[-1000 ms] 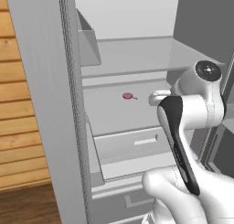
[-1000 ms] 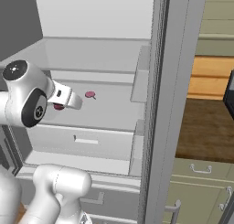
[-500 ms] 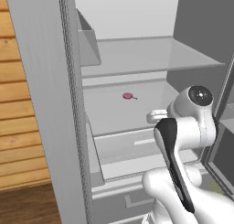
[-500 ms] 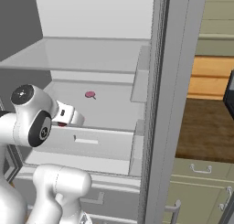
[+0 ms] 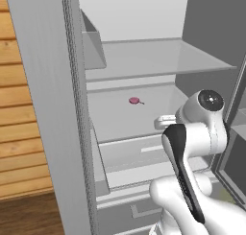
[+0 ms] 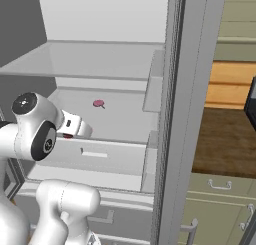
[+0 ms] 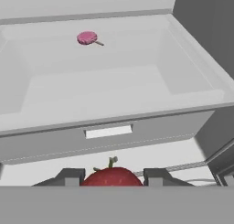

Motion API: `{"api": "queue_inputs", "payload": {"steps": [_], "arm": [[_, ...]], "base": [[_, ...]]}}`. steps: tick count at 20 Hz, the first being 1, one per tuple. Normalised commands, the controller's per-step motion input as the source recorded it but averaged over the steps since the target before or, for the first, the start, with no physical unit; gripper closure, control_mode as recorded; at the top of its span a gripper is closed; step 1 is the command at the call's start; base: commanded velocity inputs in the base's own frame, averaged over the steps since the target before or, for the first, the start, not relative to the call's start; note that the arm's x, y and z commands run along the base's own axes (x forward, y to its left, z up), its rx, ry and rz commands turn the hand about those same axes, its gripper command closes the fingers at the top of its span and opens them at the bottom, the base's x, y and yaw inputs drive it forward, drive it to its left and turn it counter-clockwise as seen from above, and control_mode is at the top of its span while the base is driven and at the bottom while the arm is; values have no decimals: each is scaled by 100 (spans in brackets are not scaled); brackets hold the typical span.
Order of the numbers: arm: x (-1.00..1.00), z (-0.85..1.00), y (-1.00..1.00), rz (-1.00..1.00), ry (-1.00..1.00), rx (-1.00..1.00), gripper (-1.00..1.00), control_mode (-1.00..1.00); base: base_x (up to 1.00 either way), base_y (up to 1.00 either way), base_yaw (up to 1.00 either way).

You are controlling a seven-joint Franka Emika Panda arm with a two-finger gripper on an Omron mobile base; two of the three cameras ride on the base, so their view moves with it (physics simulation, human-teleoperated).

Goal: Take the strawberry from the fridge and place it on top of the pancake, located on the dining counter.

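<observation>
Nearest, claw [image 7: 112, 178] clamped on the strawberry [image 7: 112, 177], red fruit with a small green stem wedged between the two dark fingertips [image 7: 68, 177] at the bottom of the hand view. Seen from the base cameras, claw [image 6: 75, 129] held out level in front of the open fridge [image 5: 72, 109], just ahead of the drawer front, with a small patch of red showing beneath the white hand in the right base view [image 6: 67, 136]. Just beyond the fruit, pale grey fridge drawer [image 7: 151, 127] with a flat light handle strip [image 7: 109, 131] across its front, closed or nearly so, under the shelf. Above and behind that, wide lower shelf [image 5: 120, 121] running back into the cabinet, with raised side walls. Farther back on that shelf, near the rear wall and well apart from the claw, a small pink lollipop [image 7: 87, 38] lying flat with its thin stick pointing to the right in the hand view; same pink piece visible mid-shelf from the left base view [image 5: 134, 100] and the right base view [image 6: 98, 103]. Higher still, an upper shelf [image 5: 153, 56], pale grey like the rest. Off to the right beyond the door edge, brown wooden tabletop [image 6: 225, 149] over green-grey cabinet drawers [image 6: 220, 209].
</observation>
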Motion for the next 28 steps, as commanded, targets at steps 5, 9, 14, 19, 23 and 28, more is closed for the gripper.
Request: {"api": "queue_inputs", "payload": {"steps": [5, 9, 14, 19, 23, 28], "arm": [[-2, -1, 0, 1, 0, 0, 100, 100], [0, 0, 0, 0, 0, 0, 100, 100], [0, 0, 0, 0, 0, 0, 100, 100], [0, 0, 0, 0, 0, 0, 100, 100], [0, 0, 0, 0, 0, 0, 100, 100], [0, 0, 0, 0, 0, 0, 100, 100]], "base": [[-27, 0, 11], [-76, -1, 30], [-65, 6, 54], [-47, 0, 71], [-80, 0, 77], [-95, -7, 80]]}}
